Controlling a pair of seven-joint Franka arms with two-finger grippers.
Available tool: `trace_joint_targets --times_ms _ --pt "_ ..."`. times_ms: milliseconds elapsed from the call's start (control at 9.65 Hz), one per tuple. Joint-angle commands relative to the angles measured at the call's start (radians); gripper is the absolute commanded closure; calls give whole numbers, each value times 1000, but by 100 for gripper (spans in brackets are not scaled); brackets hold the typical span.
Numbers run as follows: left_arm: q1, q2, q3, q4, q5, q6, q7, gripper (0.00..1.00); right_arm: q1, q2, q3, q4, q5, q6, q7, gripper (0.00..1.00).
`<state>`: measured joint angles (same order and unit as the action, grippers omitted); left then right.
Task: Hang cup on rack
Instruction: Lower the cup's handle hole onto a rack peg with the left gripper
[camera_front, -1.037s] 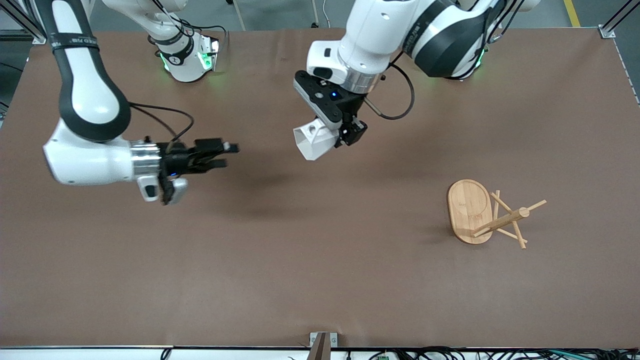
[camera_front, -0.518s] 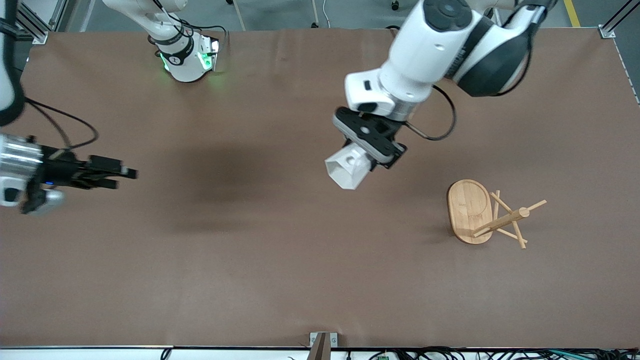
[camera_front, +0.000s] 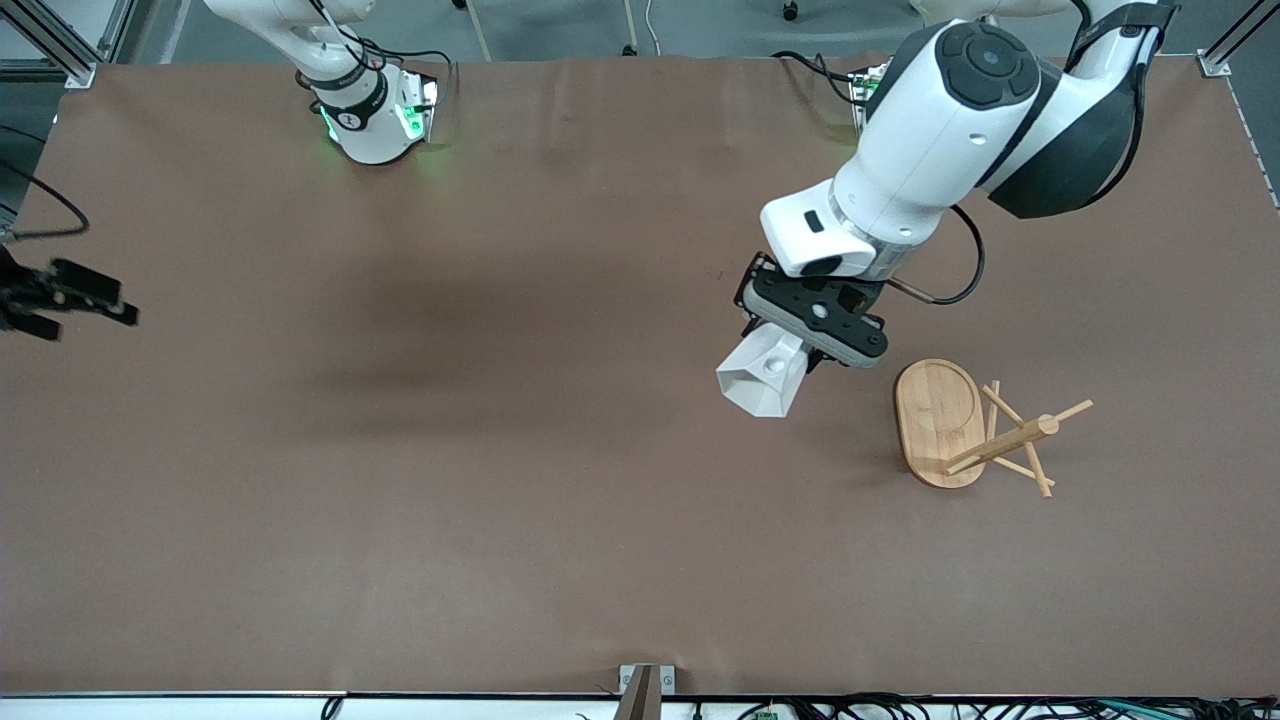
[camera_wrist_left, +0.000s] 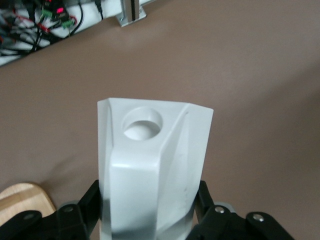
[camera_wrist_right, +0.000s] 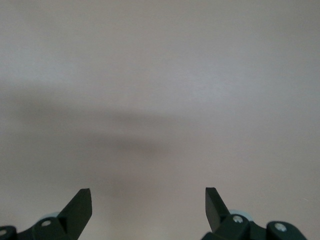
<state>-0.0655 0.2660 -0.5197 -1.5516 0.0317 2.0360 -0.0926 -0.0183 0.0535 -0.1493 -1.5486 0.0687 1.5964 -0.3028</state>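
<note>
My left gripper (camera_front: 800, 345) is shut on the white faceted cup (camera_front: 762, 377) and holds it in the air over the table, beside the rack, toward the right arm's end of it. In the left wrist view the cup (camera_wrist_left: 152, 165) sits between the black fingers (camera_wrist_left: 82, 207) with its handle hole facing the camera. The bamboo rack (camera_front: 985, 430) stands upright, its oval base (camera_front: 938, 420) flat on the table and its pegs (camera_front: 1030, 440) above it. My right gripper (camera_front: 75, 300) is open and empty at the right arm's end of the table.
The brown table mat (camera_front: 500, 450) spreads all round. A metal bracket (camera_front: 640, 685) sits at the table's edge nearest the front camera. A corner of the rack's base (camera_wrist_left: 22, 197) shows in the left wrist view.
My left gripper has carried the cup toward the rack and nearer the front camera. My right arm has drawn back to its end of the table, nearly out of the front view.
</note>
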Motion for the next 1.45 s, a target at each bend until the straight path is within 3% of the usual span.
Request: trace_joint_targets --times_ms 0,104,207,622,933,1348 --pt "4 -109 70 -178 -97 16 -7 99 -3 -41 -9 54 -53 -68 22 0" --pt "12 -141 102 -220 -152 18 -6 99 -3 -37 -19 137 -73 -154 16 0" --pt "32 -168 118 -260 -183 20 -6 99 -3 -37 -19 154 -93 -170 13 0" --pt "64 -278 159 -523 -185 120 32 98 -3 -38 -12 157 -81 -202 22 0" --pt "87 -280 204 -623 -185 219 196 98 -3 -102 -3 38 -82 -118 91 2" --pt "87 -257 253 -634 -185 250 345 98 -17 -135 28 -91 -84 16 174 5"
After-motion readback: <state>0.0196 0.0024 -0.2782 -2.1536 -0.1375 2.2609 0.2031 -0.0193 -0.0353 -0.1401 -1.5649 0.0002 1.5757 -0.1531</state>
